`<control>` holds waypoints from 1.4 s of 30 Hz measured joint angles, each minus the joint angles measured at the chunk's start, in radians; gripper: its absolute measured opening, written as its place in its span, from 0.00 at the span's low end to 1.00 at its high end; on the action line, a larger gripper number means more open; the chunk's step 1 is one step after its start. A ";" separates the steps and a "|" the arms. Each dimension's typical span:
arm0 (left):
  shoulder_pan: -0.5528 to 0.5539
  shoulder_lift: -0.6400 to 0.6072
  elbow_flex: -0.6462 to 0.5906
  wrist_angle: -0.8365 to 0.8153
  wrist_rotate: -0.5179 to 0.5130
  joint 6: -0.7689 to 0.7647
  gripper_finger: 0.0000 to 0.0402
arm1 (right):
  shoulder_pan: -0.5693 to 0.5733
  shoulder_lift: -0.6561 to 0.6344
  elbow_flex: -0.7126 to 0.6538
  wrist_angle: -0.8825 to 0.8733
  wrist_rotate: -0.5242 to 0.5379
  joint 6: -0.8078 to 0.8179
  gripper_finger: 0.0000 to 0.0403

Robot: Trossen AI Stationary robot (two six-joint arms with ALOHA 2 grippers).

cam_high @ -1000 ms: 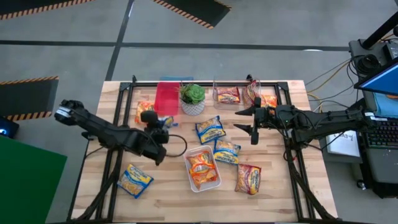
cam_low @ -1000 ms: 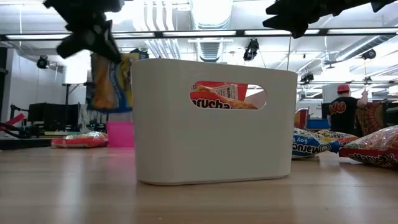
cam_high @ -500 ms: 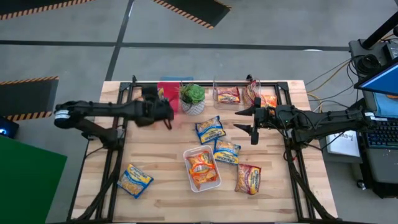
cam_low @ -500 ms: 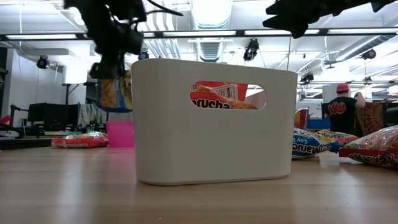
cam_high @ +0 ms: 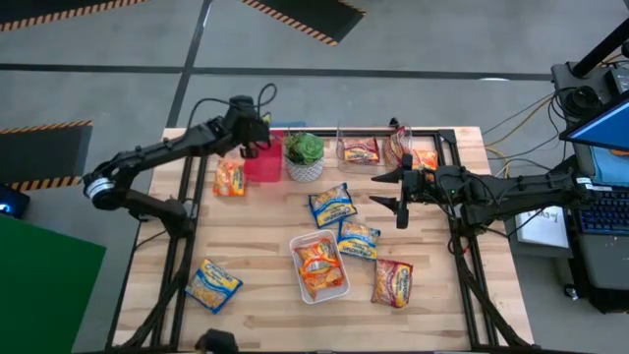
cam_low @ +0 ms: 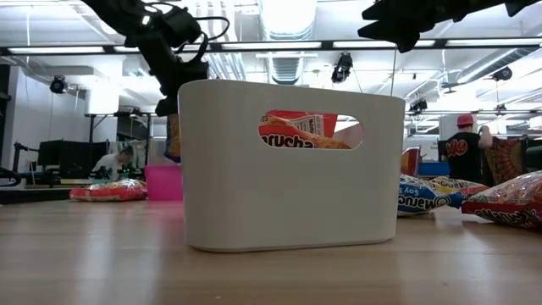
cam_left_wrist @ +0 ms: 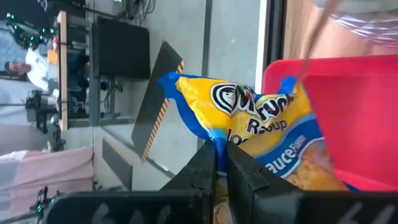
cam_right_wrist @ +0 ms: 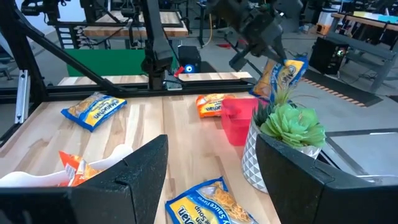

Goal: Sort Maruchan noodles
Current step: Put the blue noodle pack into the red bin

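A blue-edged noodle packet (cam_left_wrist: 261,134) is hanging pinched in the left gripper (cam_high: 252,141) above the red bin (cam_high: 263,155) at the table's (cam_high: 256,295) far edge, beside the plant (cam_high: 304,149). Other packets (cam_high: 332,205) are lying mid-table around a white bin (cam_high: 316,265), where the right gripper (cam_high: 397,195) is hovering with fingers spread, empty
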 joint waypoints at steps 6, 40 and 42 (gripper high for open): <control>0.058 0.005 0.000 0.037 0.087 0.075 0.00 | 0.000 0.007 0.000 -0.006 0.000 0.012 0.57; 0.087 0.333 0.000 0.213 0.042 0.182 0.21 | -0.001 0.045 0.000 0.000 0.007 0.027 0.57; 0.086 0.320 0.000 0.213 0.022 0.180 0.24 | -0.001 0.045 0.000 0.000 0.007 0.036 0.57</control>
